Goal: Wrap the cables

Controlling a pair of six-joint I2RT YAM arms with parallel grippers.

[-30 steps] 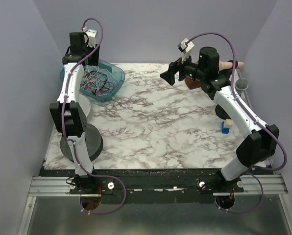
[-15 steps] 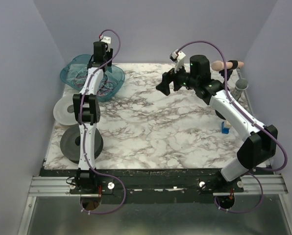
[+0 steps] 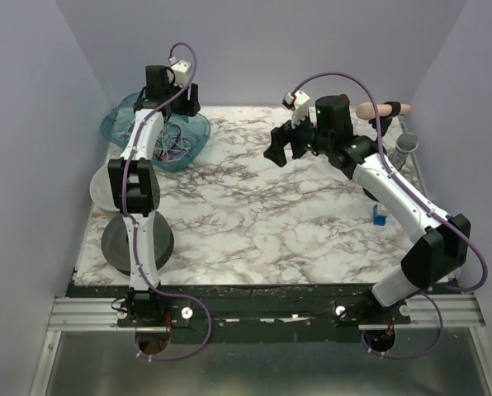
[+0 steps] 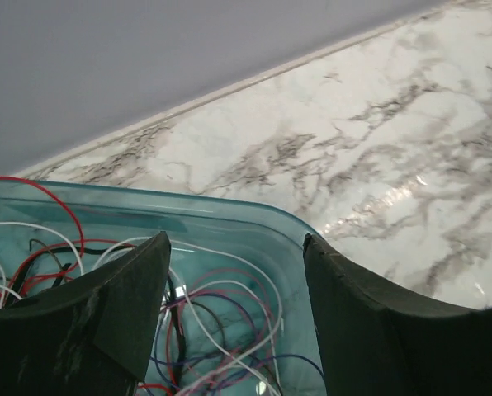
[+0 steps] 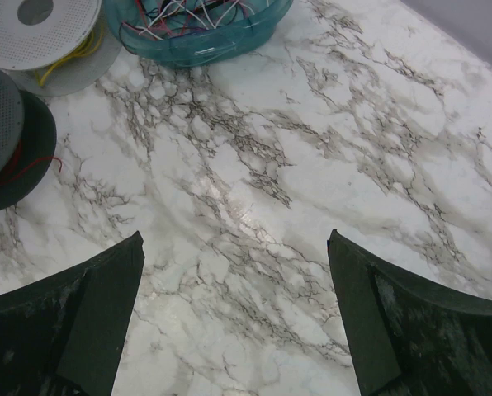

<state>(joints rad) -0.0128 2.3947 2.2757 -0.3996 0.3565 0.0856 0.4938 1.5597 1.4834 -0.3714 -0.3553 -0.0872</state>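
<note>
- The cables point(image 4: 203, 334) lie in a loose tangle of thin red, white, black and purplish loops inside a see-through teal bowl point(image 4: 229, 208).
- The bowl sits at the far left corner of the marble table point(image 3: 271, 214), close to the back wall.
- The left gripper point(image 4: 234, 247) hangs over the bowl, near the rim on the side that faces the middle of the table.
- Its fingers stand apart with a clear gap between them. Only the bowl and the wires below show through the gap, and it grips nothing.
- Its fingertips do not touch any wire.
- The right gripper point(image 5: 235, 239) is up in the air over the far middle of the table, well apart from the bowl.
- Its fingers are spread wide and hold nothing, with bare marble below them.
- A white reel point(image 5: 40, 21) with yellow wire on it lies just beside the bowl, on the bowl's near side.
- A dark grey reel point(image 5: 7, 132) with a bit of red wire lies just beside the white one, nearer the arm bases.
- A small blue thing point(image 3: 380, 216) sits by the right edge of the table.
</note>
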